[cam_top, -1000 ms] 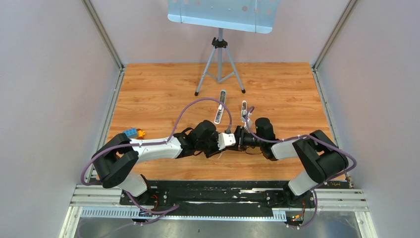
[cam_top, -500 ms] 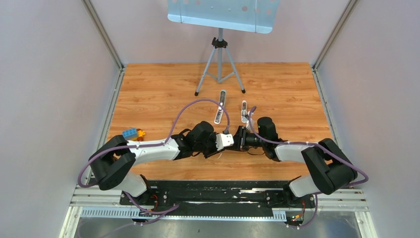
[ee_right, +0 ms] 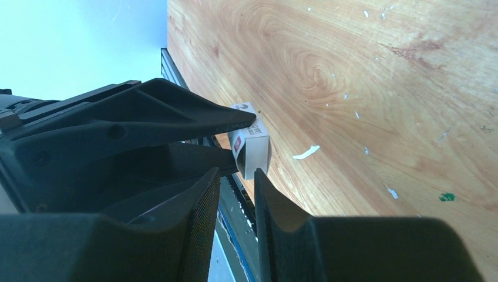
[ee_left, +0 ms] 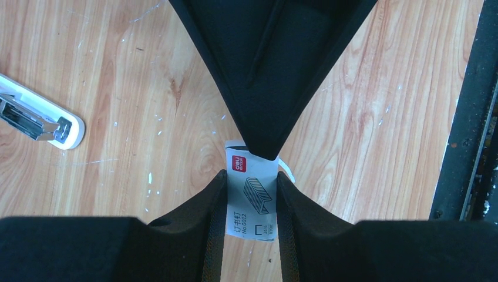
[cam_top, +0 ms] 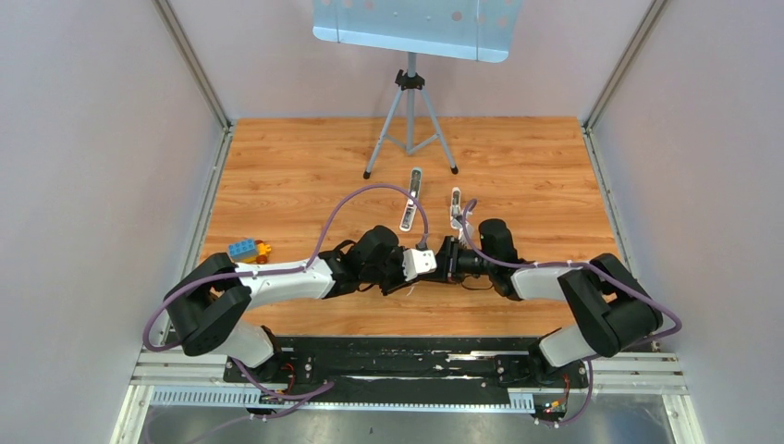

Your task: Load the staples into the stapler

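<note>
My left gripper (cam_top: pixel 416 263) is shut on a small white carton (ee_left: pixel 251 197) with a red mark and a drawing of staples, held just above the wood near the table's front. My right gripper (ee_right: pixel 236 170) faces it head-on. Its jaws stand narrowly open with nothing between them, tips at the carton's (ee_right: pixel 253 154) end. Whether they touch it I cannot tell. The staples themselves are hidden. The stapler (cam_top: pixel 410 199) lies farther back, a slim grey-blue piece with a second slim piece (cam_top: pixel 455 207) beside it. One end of the stapler (ee_left: pixel 41 120), with its metal channel, shows in the left wrist view.
A tripod (cam_top: pixel 410 120) carrying a pale panel (cam_top: pixel 416 28) stands at the back centre. Blue and orange blocks (cam_top: pixel 245 248) sit by the left arm. Grey walls close both sides. A black rail (ee_left: pixel 464 117) runs along the near edge. A white scrap (ee_right: pixel 306 153) lies on the wood.
The right arm's elbow has swung outward to the right and the left arm has shifted slightly. Both grippers have stayed together at the carton.
</note>
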Controlling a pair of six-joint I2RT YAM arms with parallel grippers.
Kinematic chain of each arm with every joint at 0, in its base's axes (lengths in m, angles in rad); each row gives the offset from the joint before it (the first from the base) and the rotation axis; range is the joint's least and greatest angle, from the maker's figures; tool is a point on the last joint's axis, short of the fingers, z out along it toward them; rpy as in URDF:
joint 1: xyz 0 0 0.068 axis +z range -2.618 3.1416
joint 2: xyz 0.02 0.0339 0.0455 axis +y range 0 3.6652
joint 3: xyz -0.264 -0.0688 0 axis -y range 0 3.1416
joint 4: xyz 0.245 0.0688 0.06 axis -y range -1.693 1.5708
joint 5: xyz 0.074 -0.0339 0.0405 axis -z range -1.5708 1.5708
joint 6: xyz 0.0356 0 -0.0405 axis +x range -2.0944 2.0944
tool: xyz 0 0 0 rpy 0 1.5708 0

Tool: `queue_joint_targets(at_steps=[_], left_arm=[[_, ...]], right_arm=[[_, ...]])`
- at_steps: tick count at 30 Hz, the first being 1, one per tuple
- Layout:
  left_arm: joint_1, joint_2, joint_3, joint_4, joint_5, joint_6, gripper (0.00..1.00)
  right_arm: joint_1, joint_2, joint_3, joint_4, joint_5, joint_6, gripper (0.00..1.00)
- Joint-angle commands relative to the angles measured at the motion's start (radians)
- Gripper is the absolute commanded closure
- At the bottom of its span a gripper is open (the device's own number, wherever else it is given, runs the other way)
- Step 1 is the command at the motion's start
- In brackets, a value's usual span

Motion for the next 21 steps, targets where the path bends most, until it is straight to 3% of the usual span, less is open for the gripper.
queue_joint_targets(at_steps=[1, 21], left_arm=[[-0.001, -0.011, 0.02, 0.034, 0.029, -0.003, 0.67], [-0.001, -0.003, 0.028, 0.042, 0.025, 0.006, 0.67]], right_arm=[[-0.007, 0.029, 0.023, 0.036, -0.002, -0.001, 0.68], [0.012, 0.098, 0.017, 0.133, -0.02, 0.036, 0.72]])
